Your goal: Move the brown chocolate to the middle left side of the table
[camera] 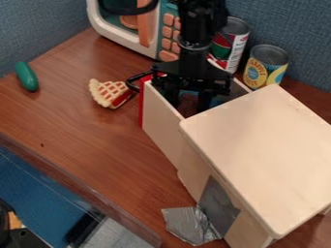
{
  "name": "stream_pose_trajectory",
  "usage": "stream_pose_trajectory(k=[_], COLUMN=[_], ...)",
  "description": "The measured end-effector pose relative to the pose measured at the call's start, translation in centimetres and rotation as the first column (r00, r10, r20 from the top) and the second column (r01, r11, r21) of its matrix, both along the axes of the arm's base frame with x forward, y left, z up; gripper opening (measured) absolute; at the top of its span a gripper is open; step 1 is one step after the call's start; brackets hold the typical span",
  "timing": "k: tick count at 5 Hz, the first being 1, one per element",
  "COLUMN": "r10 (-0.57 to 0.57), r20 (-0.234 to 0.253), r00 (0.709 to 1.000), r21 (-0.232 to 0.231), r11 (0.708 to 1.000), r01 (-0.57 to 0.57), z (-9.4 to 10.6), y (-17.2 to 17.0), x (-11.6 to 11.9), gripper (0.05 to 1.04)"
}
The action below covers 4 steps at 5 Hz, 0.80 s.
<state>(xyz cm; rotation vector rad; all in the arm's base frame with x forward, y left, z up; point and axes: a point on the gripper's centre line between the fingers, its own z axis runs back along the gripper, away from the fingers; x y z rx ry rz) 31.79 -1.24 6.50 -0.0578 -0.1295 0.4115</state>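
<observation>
My black gripper [188, 99] hangs down over the open drawer [161, 126] of the pale wooden cabinet, its two fingers apart and lowered between the drawer's walls. Between and behind the fingers, a dark brown patch shows inside the drawer. I cannot tell whether this is the brown chocolate. The drawer walls and the gripper hide much of the inside.
The cabinet's flat top [265, 150] stands close on the right. Two cans [229, 46] [265, 67] and a toy microwave [119, 31] are behind. On the table [84, 131] at left lie a pie slice [111, 93] and a green object [26, 76].
</observation>
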Motion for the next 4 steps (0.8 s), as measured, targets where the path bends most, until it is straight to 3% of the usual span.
stream_pose_trajectory(k=[2,3,4], r10=[-0.020,0.028,0.155], r20=[0.128,0.151,0.141], r00=[0.992,0.988,0.978], r21=[-0.070,-0.033,0.062], r11=[0.997,0.999,0.984], r01=[0.029,-0.024,-0.165], z=[5.8,7.3,7.3], y=[1.4,4.0,8.6], x=[-1.9,-2.7,-3.6], gripper=[0.589,0.589,0.589])
